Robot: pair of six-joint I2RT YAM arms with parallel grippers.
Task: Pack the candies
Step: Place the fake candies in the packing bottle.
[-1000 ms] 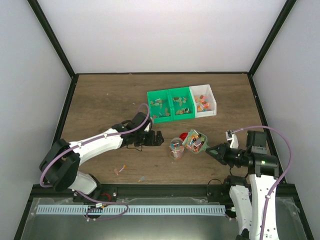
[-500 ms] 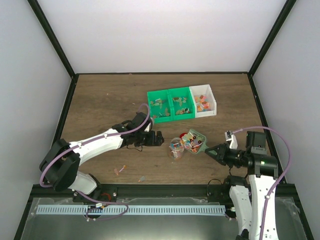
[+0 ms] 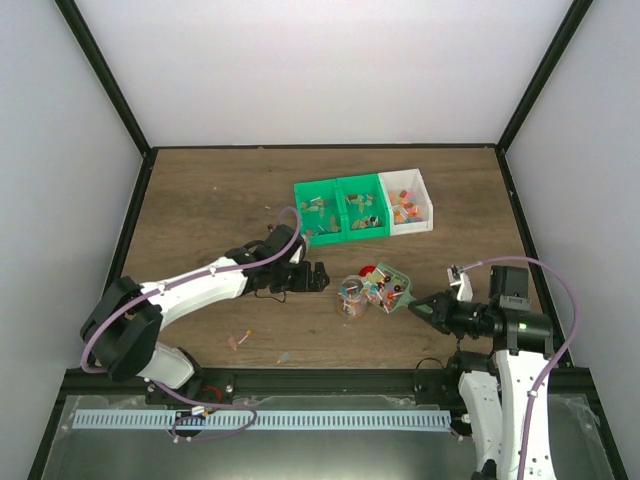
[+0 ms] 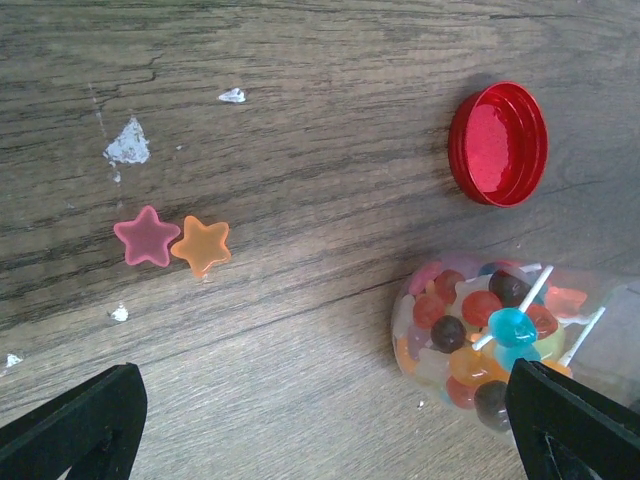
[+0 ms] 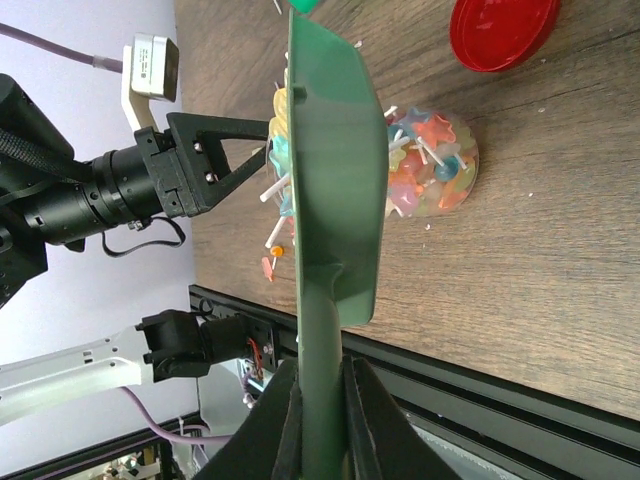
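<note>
two star candies [image 4: 150, 236] clear from left wrist, bins [image 3: 336, 208] from overhead

- I see my left arm [image 3: 190, 289] and right arm [image 3: 520, 392]: white links, black joints.
- A lavender cable [image 3: 578, 318] trails along each.
- Left end effector [image 4: 328, 380]: black wedge fingers.
- Green light [image 3: 520, 326] at 5 o'clock.

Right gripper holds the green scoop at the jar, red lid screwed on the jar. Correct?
Not the lid part. The red lid is off, lying on the table beside the jar; the left wrist view shows it. The rest stands: the right gripper holds the green scoop at the jar.
</note>
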